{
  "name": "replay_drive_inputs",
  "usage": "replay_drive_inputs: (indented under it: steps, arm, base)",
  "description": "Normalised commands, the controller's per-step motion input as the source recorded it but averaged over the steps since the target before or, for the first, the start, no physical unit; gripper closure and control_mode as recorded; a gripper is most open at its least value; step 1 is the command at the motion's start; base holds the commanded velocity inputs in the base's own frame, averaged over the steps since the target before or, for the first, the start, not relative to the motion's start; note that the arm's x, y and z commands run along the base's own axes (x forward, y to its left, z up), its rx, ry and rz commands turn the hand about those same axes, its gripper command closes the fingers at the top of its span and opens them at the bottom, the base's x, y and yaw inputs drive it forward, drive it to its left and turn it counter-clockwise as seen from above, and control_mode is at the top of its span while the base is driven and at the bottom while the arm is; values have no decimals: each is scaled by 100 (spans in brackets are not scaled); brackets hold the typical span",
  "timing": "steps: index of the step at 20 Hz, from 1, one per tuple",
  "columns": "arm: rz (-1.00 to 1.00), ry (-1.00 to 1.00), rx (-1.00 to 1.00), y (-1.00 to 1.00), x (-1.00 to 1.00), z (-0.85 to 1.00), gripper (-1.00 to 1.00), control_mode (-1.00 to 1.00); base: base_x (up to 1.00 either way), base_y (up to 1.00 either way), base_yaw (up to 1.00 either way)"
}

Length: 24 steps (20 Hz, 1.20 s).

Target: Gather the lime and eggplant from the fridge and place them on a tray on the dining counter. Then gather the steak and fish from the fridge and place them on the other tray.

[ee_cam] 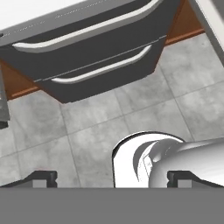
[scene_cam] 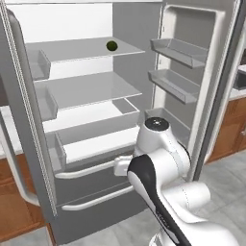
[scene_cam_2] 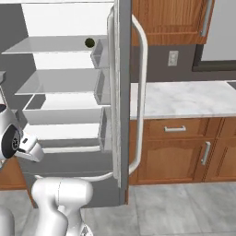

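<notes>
Sits alone on the top shelf [scene_cam: 86, 48] of the open fridge [scene_cam: 192, 72]: lime [scene_cam: 111, 45], small, round, likely light, firm, prone to rolling. Best pinched across its middle. End effector [ee_cam: 111, 177] spread wide, empty, aimed at floor [ee_cam: 144, 105].

Glossy white rounded arm [scene_cam: 166, 158] with dark joints.

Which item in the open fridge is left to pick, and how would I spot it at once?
Look into the open fridge, with its white interior and both doors swung wide. On the top shelf, toward its right side, sits a single small dark round item. Its green colour tells lime from eggplant: it is a lime; it is the lone object on shelves that otherwise show nothing.
</notes>
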Motion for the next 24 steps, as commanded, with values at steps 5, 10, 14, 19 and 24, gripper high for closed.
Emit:
replay_drive_inputs:
  steps: [5, 10, 14, 19, 24]
  arm:
    - [0, 0, 0, 0, 0, 0, -100, 100]
    - [0, 0, 0, 0, 0, 0, -100, 100]
    - [0, 0, 0, 0, 0, 0, -100, 100]
    - [0, 0, 0, 0, 0, 0, -100, 100]
    - [0, 0, 0, 0, 0, 0, -100, 100]
  base:
    - [54, 2, 10]
    - [48, 0, 13]
    - [41, 0, 14]
    - [45, -1, 14]
    - [47, 0, 10]
